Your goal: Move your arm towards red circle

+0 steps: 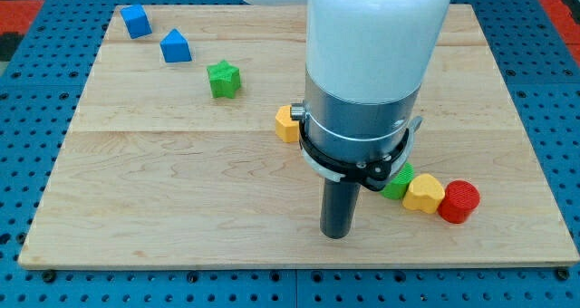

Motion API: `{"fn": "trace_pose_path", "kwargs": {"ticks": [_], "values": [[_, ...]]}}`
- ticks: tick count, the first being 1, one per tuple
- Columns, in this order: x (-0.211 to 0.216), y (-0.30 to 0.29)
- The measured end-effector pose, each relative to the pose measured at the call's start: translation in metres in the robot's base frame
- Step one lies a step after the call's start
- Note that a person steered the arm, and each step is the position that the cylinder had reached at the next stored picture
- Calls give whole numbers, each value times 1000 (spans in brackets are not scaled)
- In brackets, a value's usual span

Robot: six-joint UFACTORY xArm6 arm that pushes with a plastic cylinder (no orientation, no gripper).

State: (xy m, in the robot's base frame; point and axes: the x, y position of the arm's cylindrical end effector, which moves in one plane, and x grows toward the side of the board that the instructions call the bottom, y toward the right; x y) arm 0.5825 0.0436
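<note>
The red circle (459, 201) lies on the wooden board (181, 190) at the view's lower right. A yellow block (423, 194) touches its left side, and a green block (399, 181) sits next to that, partly hidden by the arm. My tip (337, 235) rests on the board well to the left of the red circle and a little lower than it. The arm's wide body hides the board above the tip.
A yellow block (288, 123) peeks out at the arm's left edge. A green star-like block (224, 79) lies at upper middle. Two blue blocks (176, 46) (136, 21) lie at the upper left. A blue pegboard (36, 118) surrounds the board.
</note>
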Motion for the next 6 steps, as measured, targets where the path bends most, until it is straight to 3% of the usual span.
{"fn": "trace_pose_path", "kwargs": {"ticks": [2,3,4,5,6], "values": [[0,-7],[-6,19],[21,57],[17,164],[6,200]]}}
